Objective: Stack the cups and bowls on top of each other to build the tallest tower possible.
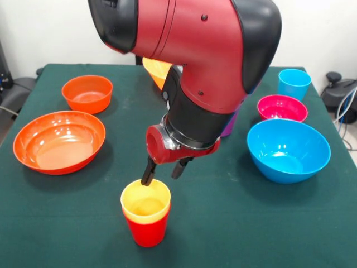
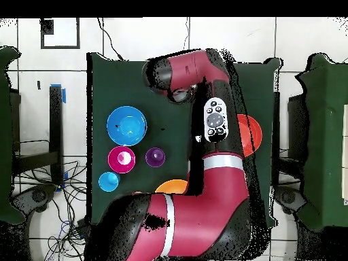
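A pale yellow cup (image 1: pixel 146 202) sits nested in a red cup (image 1: pixel 147 230) near the table's front edge; this is the tower. My gripper (image 1: pixel 163 173) hangs just above and behind it, open. One dark finger (image 1: pixel 148 174) reaches the yellow cup's far rim, and the other is apart to the right. A blue cup (image 1: pixel 294 84) stands at the far right, and it also shows in the overhead view (image 2: pixel 108 181). A purple cup (image 2: pixel 155 158) is mostly hidden behind the arm in the front view. The overhead view hides the tower under the arm.
A large blue bowl (image 1: pixel 288 149) and a magenta bowl (image 1: pixel 281 108) sit at the right. A wide shallow orange bowl (image 1: pixel 59 140) and a small orange bowl (image 1: pixel 87 93) sit at the left. A yellow-orange bowl (image 1: pixel 156 70) is behind the arm.
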Controlling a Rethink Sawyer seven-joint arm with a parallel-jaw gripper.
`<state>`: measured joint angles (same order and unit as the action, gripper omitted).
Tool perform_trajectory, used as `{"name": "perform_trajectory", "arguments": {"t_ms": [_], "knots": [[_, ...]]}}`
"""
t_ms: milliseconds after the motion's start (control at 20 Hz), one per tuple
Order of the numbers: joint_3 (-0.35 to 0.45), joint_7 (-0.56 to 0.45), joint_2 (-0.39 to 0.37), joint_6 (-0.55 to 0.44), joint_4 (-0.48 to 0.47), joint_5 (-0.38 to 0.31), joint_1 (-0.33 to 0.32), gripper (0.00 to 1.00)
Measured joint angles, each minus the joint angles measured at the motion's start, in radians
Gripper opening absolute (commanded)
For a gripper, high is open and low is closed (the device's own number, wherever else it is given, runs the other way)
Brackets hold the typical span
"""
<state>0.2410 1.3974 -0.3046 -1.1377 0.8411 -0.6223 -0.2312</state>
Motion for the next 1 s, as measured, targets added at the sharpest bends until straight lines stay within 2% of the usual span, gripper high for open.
{"name": "perform_trajectory", "arguments": {"t_ms": [550,1000], "knots": [[0.000,0.000,-0.080,-0.028,0.000,0.047,-0.001,1.00],[0.000,0.000,-0.116,-0.029,0.015,0.151,-0.009,1.00]]}}
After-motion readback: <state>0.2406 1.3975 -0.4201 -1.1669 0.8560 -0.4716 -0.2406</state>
